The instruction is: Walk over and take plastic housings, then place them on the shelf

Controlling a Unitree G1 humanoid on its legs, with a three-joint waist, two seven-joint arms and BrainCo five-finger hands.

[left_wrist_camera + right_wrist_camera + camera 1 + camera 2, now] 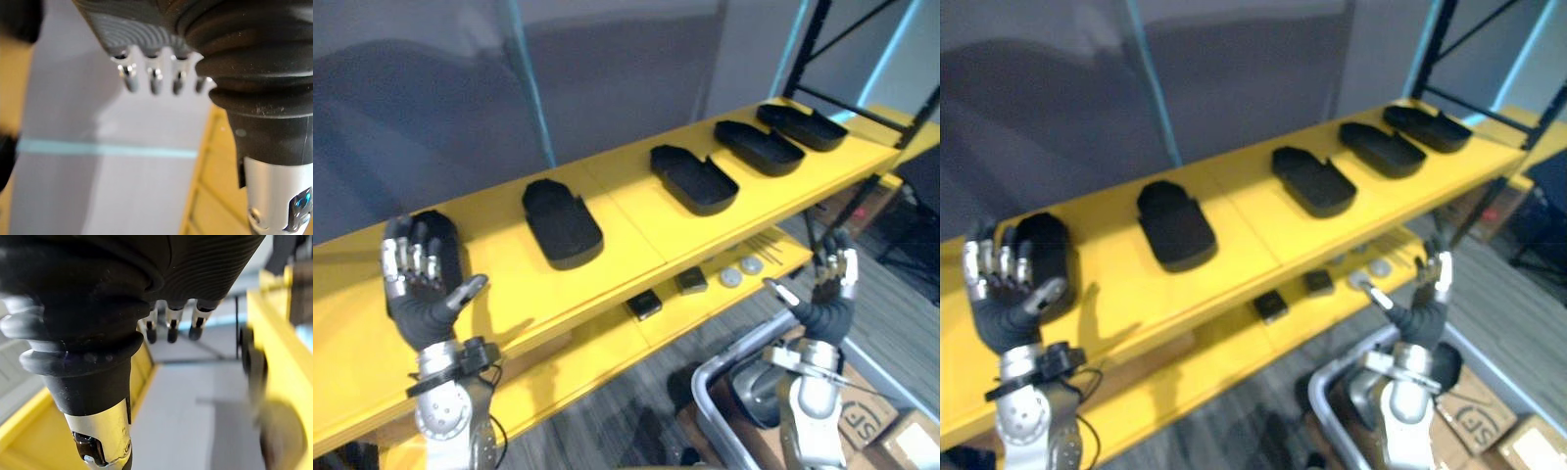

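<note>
Left eye view: yellow shelf [626,211] carries five black housings [563,225] in a row, each lying flat and apart from the next. Left hand [416,299] is raised with the palm toward the camera, fingers [411,259] straight and spread, thumb out, holding nothing. End housing [447,235] sits just behind those fingertips and is partly hidden by them; contact cannot be told. Right hand [827,299] is raised too, fingers upright and loosely apart, empty, its thumb pointing toward the lower shelf [597,343]. Beyond the thumb tip lie small black blocks [644,305] and round discs [731,277]. A grey bin [710,387] sits below that wrist. Right eye view: same layout; the four other housings lie well clear of either set of fingers. Left wrist view: fingers run out straight, side by side, nothing between them; past the tips is a grey wall [98,186] with a pale blue stripe. Right wrist view: fingers straight and unloaded, yellow shelf edge close alongside. Judgement: five housings are on the shelf and none is in hand, so a placing looks complete. Risks: the left fingertips are close enough that a careless swing on turning away could shove the end housing along or off the shelf. The right thumb could snag the lower shelf lip, and the bin underneath could catch that arm if it drops.
</note>
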